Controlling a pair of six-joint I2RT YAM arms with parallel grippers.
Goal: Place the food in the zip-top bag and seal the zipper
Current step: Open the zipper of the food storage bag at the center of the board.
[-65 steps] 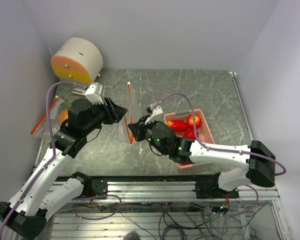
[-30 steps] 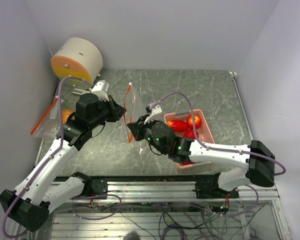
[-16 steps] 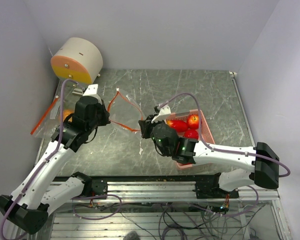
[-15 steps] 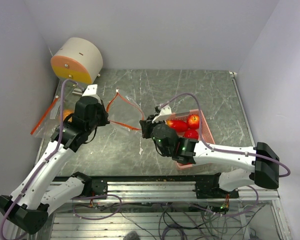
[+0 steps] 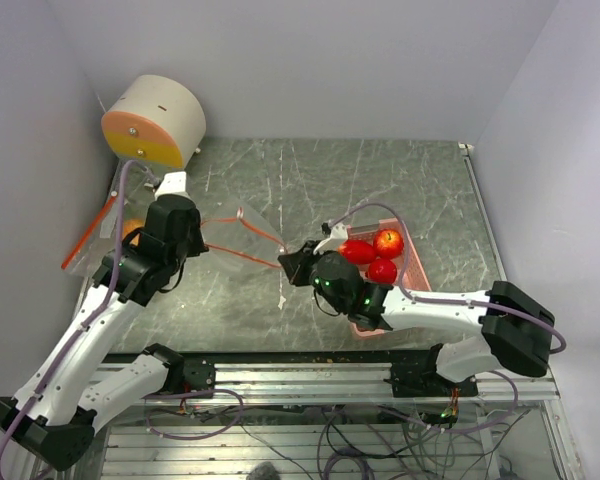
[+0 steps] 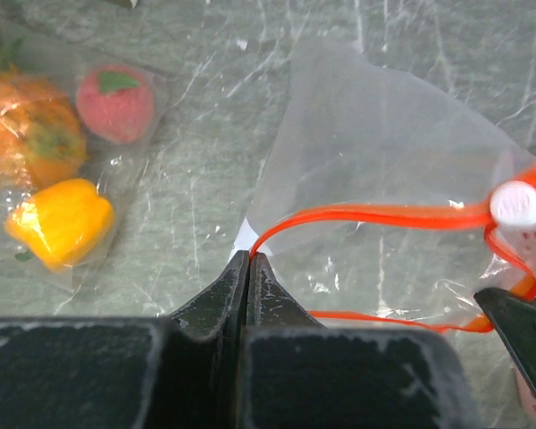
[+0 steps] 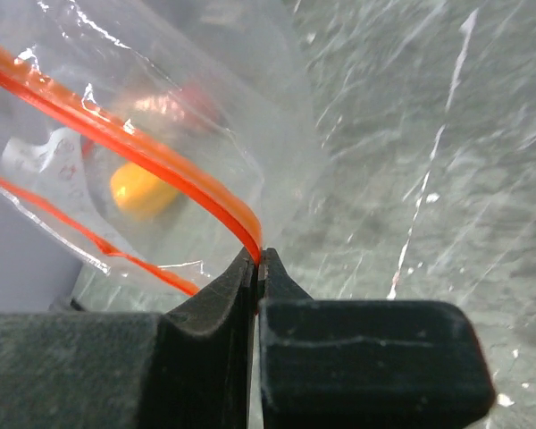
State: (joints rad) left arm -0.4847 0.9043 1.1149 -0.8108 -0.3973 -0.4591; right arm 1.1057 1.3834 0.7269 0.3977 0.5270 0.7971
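You'd stretched the clear orange-zippered plastic bag (image 6: 384,152) taut betw. L gripper (image 6: 248,259) & R gripper (image 7: 257,255), both pinching its rim; bag looked empty.

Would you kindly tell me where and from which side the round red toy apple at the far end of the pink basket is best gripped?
Probably from above, closing across the widest part of the round red toy apple. The pink plastic basket and the neighbouring red toy fruits block a sideways approach; its top is exposed.
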